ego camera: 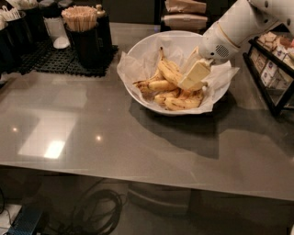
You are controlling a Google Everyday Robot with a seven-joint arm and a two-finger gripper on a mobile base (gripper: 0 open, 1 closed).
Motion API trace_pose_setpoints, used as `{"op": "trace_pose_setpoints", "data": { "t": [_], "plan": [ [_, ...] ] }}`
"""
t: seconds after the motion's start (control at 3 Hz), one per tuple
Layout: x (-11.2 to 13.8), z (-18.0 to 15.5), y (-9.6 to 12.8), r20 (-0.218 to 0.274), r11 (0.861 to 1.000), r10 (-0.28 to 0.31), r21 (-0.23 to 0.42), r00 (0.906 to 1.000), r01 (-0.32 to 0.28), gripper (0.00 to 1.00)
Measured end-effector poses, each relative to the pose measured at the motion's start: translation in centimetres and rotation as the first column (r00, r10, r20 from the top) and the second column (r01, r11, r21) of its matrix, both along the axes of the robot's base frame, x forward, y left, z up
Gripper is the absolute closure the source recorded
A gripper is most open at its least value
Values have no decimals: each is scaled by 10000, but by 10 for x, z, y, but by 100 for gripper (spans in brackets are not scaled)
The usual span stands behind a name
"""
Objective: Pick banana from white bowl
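The white bowl, lined with crinkled white paper, stands at the back middle of the grey table. It holds a pile of several bananas. The banana is the longest one, curved, yellow and brown-speckled. It lies on top of the pile with its stem pointing to the back. My gripper comes in from the upper right on a white arm. It is down inside the bowl, at the right end of the banana, and covers that end. Smaller, browner bananas lie below it.
A black cup of wooden stir sticks and other black holders stand on a black mat at the back left. A black rack with small packets stands at the right edge. Paper bags lie behind the bowl.
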State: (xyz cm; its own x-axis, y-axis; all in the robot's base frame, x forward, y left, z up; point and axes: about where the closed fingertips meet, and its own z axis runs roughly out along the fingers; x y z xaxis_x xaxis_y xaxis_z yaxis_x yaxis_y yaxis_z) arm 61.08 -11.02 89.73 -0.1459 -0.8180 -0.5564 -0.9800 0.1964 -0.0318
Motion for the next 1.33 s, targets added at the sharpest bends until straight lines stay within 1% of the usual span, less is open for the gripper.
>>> {"op": "trace_pose_setpoints", "data": {
  "t": [0.33,0.67,1.0,1.33],
  "plan": [
    [-5,6,-2,195,10000,42,8,9998,-43,100],
    [-20,27,-6,779,9997,239,-60,9967,-235,100],
    [-57,54,-13,1306,9963,865,-142,9877,-853,100],
    [-98,64,-22,1710,9873,1454,380,9745,-1540,100]
  ]
}}
